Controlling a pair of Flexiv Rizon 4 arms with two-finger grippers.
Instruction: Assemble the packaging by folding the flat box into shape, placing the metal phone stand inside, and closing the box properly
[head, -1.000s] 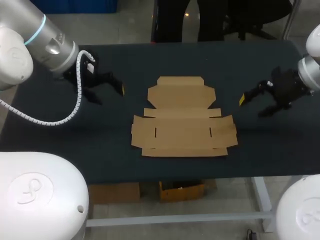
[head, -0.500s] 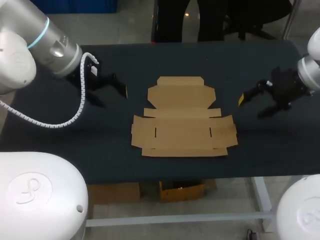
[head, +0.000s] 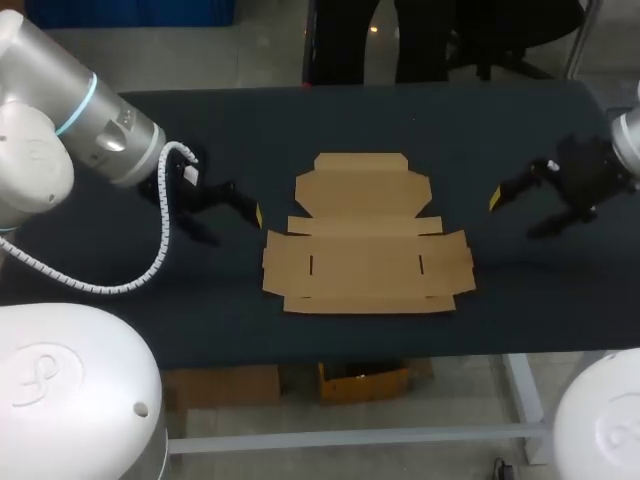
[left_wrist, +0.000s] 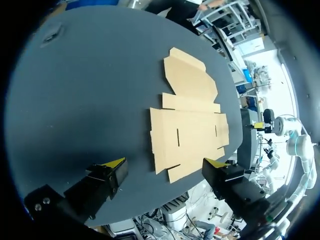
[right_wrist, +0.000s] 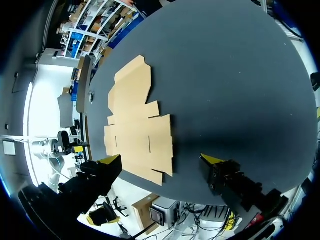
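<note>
As the flat box (head: 365, 240) lies unfolded between the left gripper (head: 236, 226) and right gripper (head: 515, 214), both spread and empty, folding, loading and closing are all not yet done.

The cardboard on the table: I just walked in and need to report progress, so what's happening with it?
Nothing is handling it yet. The cardboard box lies flat and unfolded in the middle of the dark table. The left tool hangs open just beside its left edge, and the right tool hangs open farther off to its right. Neither appears to touch it or holds anything. No phone stand shows in any view.
</note>
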